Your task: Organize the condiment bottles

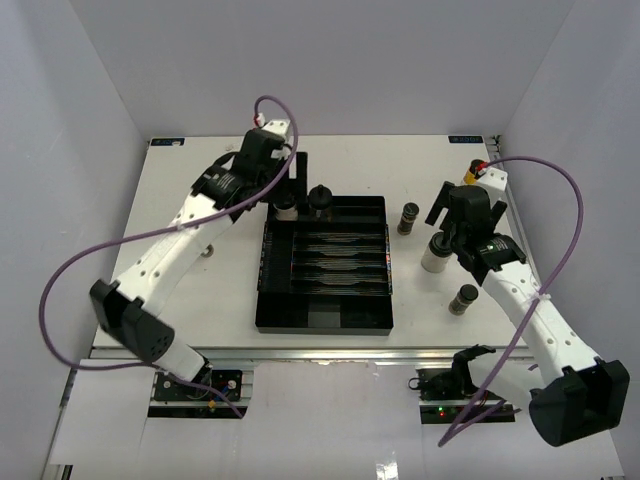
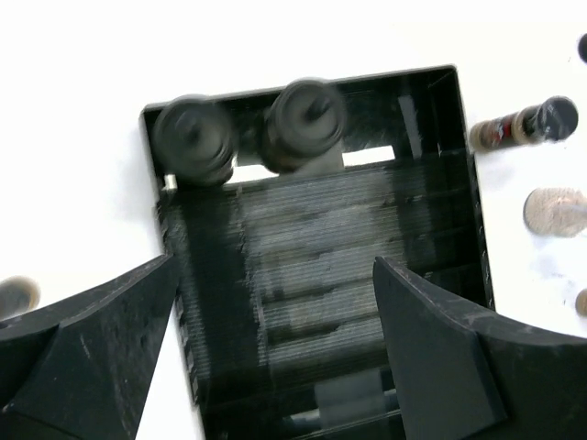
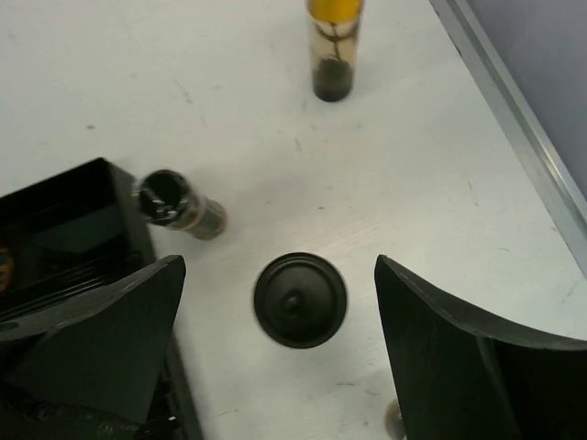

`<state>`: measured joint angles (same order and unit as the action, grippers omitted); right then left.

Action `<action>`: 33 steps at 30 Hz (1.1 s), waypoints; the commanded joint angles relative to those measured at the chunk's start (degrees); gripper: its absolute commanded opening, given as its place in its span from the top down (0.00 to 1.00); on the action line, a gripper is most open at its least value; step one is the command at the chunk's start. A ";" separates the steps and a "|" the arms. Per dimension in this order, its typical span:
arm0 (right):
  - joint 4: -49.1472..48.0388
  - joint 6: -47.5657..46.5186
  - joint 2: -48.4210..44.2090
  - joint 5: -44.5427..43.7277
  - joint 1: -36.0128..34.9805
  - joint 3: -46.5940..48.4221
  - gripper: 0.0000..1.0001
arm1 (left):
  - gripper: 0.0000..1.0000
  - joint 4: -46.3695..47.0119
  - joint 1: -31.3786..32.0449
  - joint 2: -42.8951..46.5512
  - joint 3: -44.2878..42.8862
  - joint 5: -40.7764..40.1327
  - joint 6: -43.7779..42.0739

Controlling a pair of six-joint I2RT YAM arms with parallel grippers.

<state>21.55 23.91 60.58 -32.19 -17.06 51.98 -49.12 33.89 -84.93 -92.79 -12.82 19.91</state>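
A black slotted tray (image 1: 272, 300) lies mid-table. Two squat condiment bottles with knobbed black lids (image 2: 194, 139) (image 2: 304, 124) stand side by side in its far row. My left gripper (image 2: 275, 302) hovers open above the tray, behind those two, holding nothing; from above it (image 1: 292, 178) sits at the tray's far left corner. My right gripper (image 3: 280, 275) is open straight over a third squat bottle (image 3: 300, 300) on the table right of the tray, its fingers apart from it. A slim dark bottle (image 3: 179, 203) stands by the tray's corner. A second slim one (image 1: 463, 298) stands nearer the front.
A black-capped bottle (image 3: 332, 50) with a yellow band stands at the far right near the table's metal edge rail (image 3: 523, 119). White walls close in the table on three sides. A small round object (image 2: 14, 295) lies on the table left of the tray.
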 commanded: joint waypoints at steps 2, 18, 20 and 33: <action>1.11 -2.72 2.63 8.36 4.41 -2.64 0.10 | 0.02 1.50 0.04 13.81 10.03 -5.28 3.17; -2.80 -5.10 10.83 11.90 5.99 -5.83 0.09 | 0.02 4.52 -0.14 31.51 24.75 -10.78 6.79; -2.21 -5.02 11.40 11.62 5.94 -5.66 0.09 | 0.02 4.30 -0.14 31.79 25.02 -10.91 6.76; -3.97 -7.42 9.01 11.57 5.99 -5.20 0.61 | 0.02 4.49 -0.22 34.40 28.04 -11.96 7.33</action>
<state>19.51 18.53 72.15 -20.79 -11.27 45.84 -45.25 33.87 -52.76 -65.81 -23.60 26.63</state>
